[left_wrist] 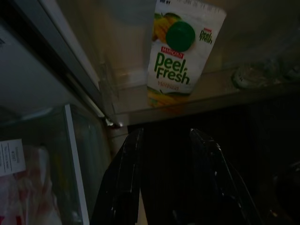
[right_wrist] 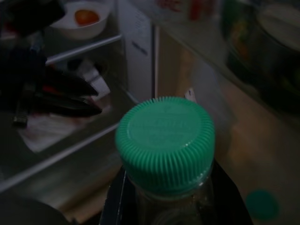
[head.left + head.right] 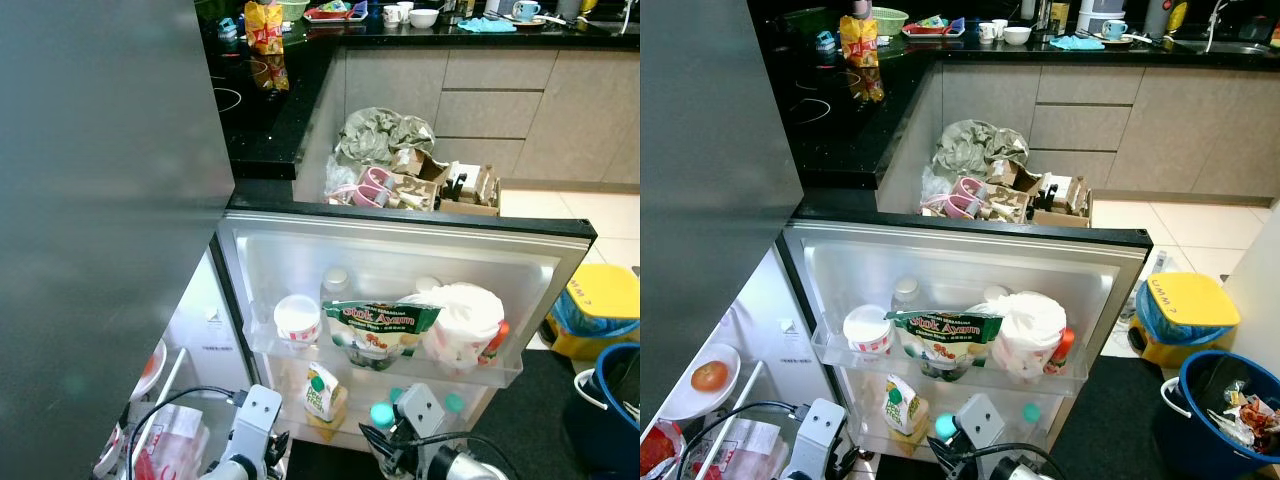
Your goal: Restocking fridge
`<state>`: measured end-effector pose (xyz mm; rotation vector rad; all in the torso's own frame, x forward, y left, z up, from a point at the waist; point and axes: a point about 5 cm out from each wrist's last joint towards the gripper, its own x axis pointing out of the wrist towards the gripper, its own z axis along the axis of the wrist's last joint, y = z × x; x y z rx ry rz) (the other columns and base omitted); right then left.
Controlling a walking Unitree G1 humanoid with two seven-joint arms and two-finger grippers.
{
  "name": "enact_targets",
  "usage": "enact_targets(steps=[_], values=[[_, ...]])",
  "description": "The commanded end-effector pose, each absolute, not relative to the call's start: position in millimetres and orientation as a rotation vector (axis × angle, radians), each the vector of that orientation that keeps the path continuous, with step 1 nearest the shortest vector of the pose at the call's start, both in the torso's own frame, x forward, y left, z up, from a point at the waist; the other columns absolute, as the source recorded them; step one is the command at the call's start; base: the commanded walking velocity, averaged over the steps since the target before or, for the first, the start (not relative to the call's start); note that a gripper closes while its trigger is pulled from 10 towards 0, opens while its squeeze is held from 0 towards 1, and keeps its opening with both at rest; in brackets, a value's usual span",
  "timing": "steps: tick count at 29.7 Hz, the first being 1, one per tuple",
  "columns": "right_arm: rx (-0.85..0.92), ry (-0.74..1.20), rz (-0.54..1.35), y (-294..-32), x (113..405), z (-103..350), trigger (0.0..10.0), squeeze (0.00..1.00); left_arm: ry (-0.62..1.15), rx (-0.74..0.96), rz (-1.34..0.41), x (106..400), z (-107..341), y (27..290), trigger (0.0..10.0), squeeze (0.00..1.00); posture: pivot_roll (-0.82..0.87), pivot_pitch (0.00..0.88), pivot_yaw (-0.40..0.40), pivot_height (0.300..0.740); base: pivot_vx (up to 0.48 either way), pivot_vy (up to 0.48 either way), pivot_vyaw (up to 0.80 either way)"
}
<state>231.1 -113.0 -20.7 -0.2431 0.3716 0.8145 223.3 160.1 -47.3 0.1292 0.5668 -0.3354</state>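
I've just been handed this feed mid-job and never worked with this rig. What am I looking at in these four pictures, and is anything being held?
A walking humanoid robot is restocking a fridge. The two wide pictures come from its head camera, looking down at the open fridge door. The upper door shelf holds a white tub, a Stok Ayam pouch and a white bag; a Peel Fresh juice carton stands on the shelf below.

The two dark pictures come from wrist cameras that look along each claw's black fingers. The left claw is open and empty, facing the juice carton. The right claw grips a clear bottle with a green cap, low before the door's lower shelf.
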Motion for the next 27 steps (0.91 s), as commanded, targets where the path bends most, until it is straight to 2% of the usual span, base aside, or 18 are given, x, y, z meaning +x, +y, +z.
enact_targets(steps=[1, 13, 16, 27], values=[[-0.296, 0.329, 0.800, -112.8, 234.1, -18.0, 10.0, 0.00, 0.564, 0.144, -0.327, 219.7, -48.1, 165.8, 10.0, 0.00, -0.02, 0.039, -0.034, 0.734, 0.000, 0.000, 0.00], [-0.350, 0.267, 0.756, -111.7, 236.3, -15.3, 10.0, 0.00, 0.568, 0.156, -0.339, 217.4, -49.0, 165.4, 10.0, 0.00, -0.02, 0.040, -0.019, 0.734, 0.000, 0.000, 0.00], [-0.280, 0.264, 0.657, -119.0, 242.5, -13.0, 10.0, 0.00, 0.564, 0.156, -0.345, 219.8, -47.9, 163.2, 10.0, 0.00, -0.03, 0.040, -0.013, 0.734, 0.000, 0.000, 0.00], [-0.252, 0.253, 0.609, -122.4, 245.5, -11.2, 10.0, 0.00, 0.564, 0.156, -0.364, 226.3, -45.7, 156.3, 10.0, 0.00, -0.05, 0.033, 0.010, 0.734, 0.000, 0.000, 0.00]])
